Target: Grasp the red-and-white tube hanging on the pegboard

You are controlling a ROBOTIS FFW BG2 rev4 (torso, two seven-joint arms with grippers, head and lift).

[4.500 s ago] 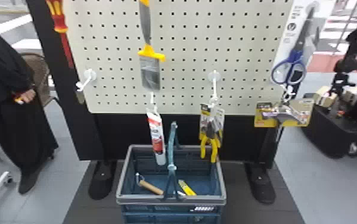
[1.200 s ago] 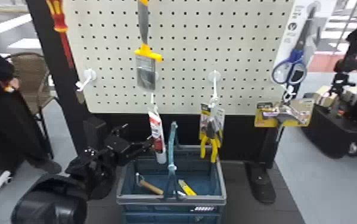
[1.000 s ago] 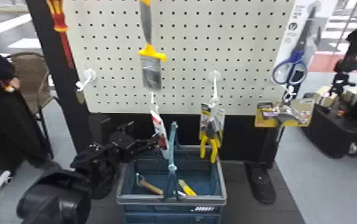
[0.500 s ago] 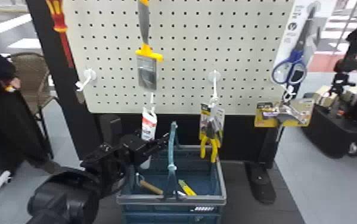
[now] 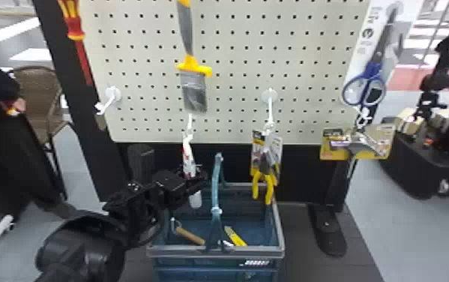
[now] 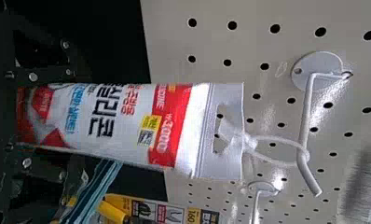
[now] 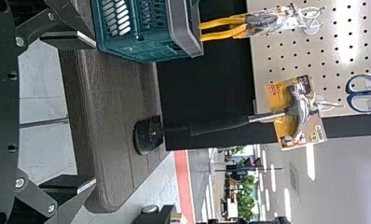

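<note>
Pegboard is filling the background, with the red-and-white tube hanging by a string loop from a white hook, above a blue basket. Left end effector is clenching the tube's lower part. Right end effector is sitting released, low beside the basket.

The red-and-white tube was glossy printed plastic, smooth, w/ a flat crimped end. Cream perforated pegboard looked matt, like painted board. Thin white wire hook: shiny coated metal. White tie cord: soft string. Blue-grey basket was dull moulded plastic. Yellow-handled pliers had rubbery-looking grips. Hammer handle: black, rubbery-looking.
</note>
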